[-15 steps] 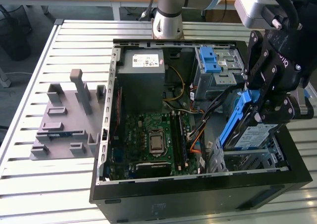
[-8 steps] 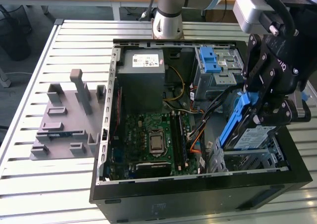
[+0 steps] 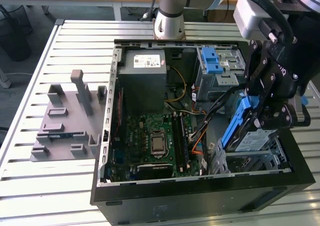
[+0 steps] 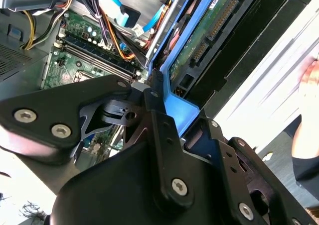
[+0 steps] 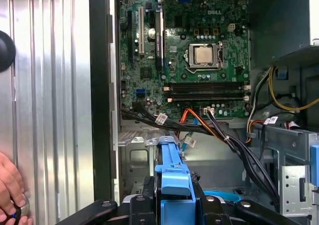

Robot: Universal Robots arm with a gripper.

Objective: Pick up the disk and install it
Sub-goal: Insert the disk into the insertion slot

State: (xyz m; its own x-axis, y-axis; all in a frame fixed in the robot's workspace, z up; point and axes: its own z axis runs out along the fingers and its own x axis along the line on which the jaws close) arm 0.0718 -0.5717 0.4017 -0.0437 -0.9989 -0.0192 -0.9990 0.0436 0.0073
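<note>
The disk (image 3: 248,137) is a silver drive with blue side rails and a blue end bracket. It hangs tilted over the metal bay (image 3: 260,160) at the front corner of the open computer case (image 3: 200,193), on the exterior view's right. My gripper (image 3: 264,114) is shut on it from above, black fingers clamped on the blue bracket. In the second wrist view the gripper (image 4: 167,103) pinches the blue bracket (image 4: 180,108), and the disk's green circuit side (image 4: 202,33) shows beyond it. The first wrist view has the blue bracket (image 5: 172,174) rising between the gripper's (image 5: 173,201) links.
Inside the case lie the motherboard (image 3: 155,141), a grey power-supply box (image 3: 145,78), a drive cage with a blue latch (image 3: 217,66) and loose cables (image 3: 205,111). A grey fixture (image 3: 67,121) sits on the slatted table (image 3: 40,186). A person's hand (image 5: 11,191) rests beside the case.
</note>
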